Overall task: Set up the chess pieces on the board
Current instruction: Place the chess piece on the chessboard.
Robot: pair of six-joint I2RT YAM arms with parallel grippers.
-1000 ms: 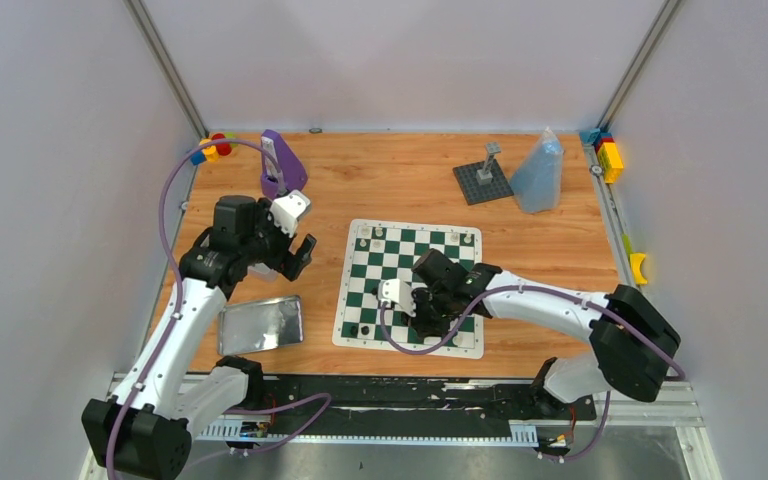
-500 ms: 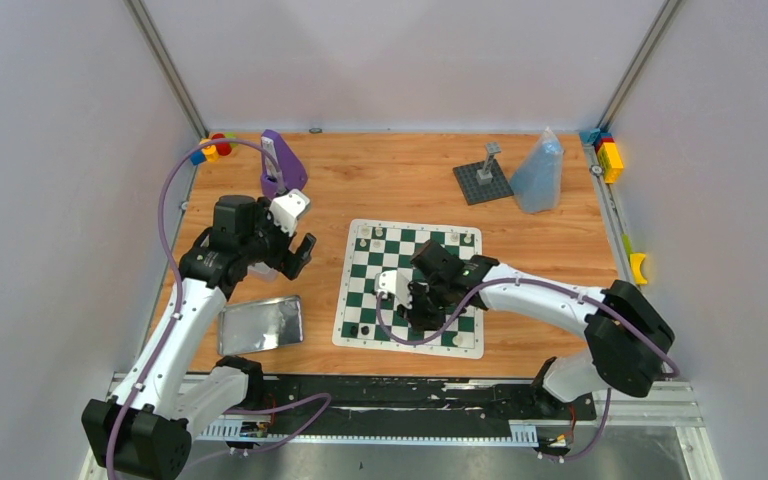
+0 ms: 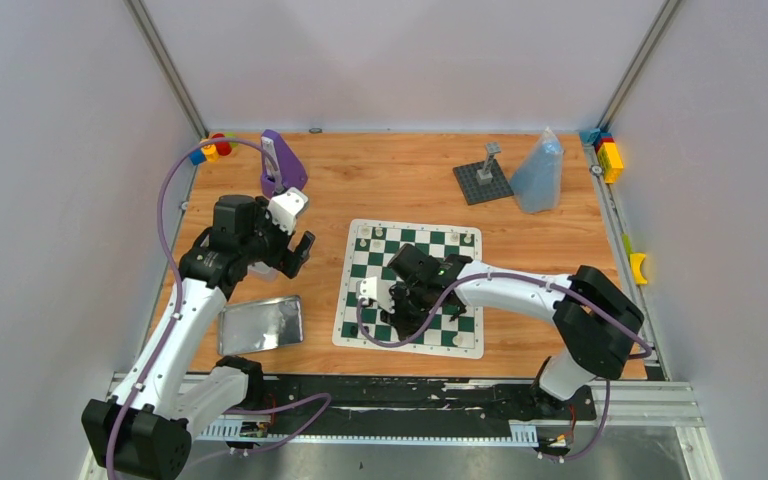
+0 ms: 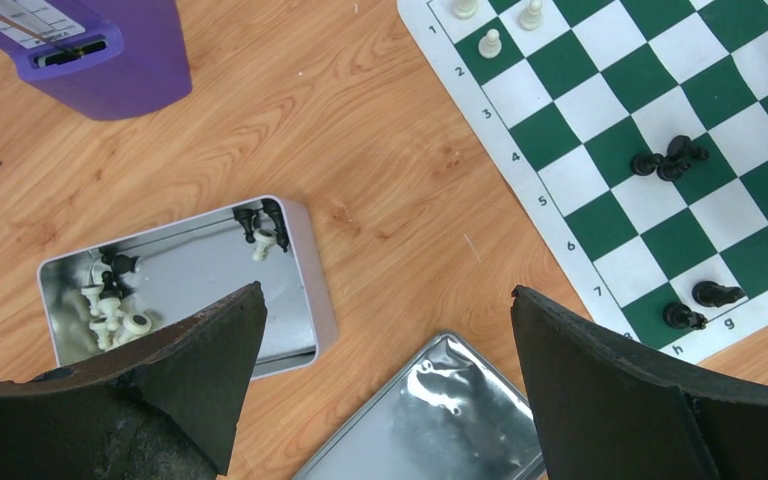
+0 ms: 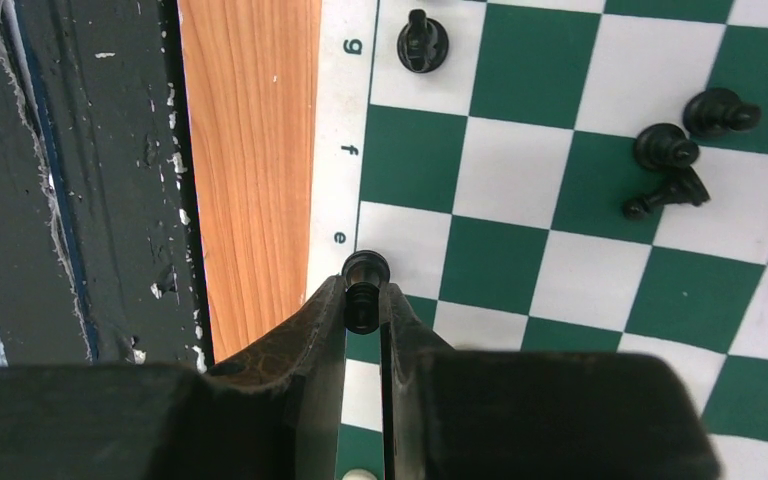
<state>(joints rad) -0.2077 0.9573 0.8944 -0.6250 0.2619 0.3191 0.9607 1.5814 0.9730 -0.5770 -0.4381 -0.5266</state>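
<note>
Top view: the board (image 3: 352, 270) lies mid-table. The left gripper (image 3: 295, 255) hangs off its 9 o'clock side, and a shiny tin lid (image 3: 260, 325) lies at its 8 o'clock. The right gripper (image 3: 400, 305) is over the board's near half, its hold too small to read here. Left wrist view: the left gripper's jaws stand wide apart with nothing between them, above bare wood. An open tin (image 4: 305, 260) at 9 o'clock holds loose black and white chess pieces (image 4: 110, 300), and the board's corner at 2 o'clock carries more, some toppled. Right wrist view: the right gripper is pinched narrowly on a black piece (image 5: 366, 268), seen against the board's border beside the letter e; whether its base touches the mat is unclear. A knot of three black figures (image 5: 675, 150) lies at 2 o'clock.
</note>
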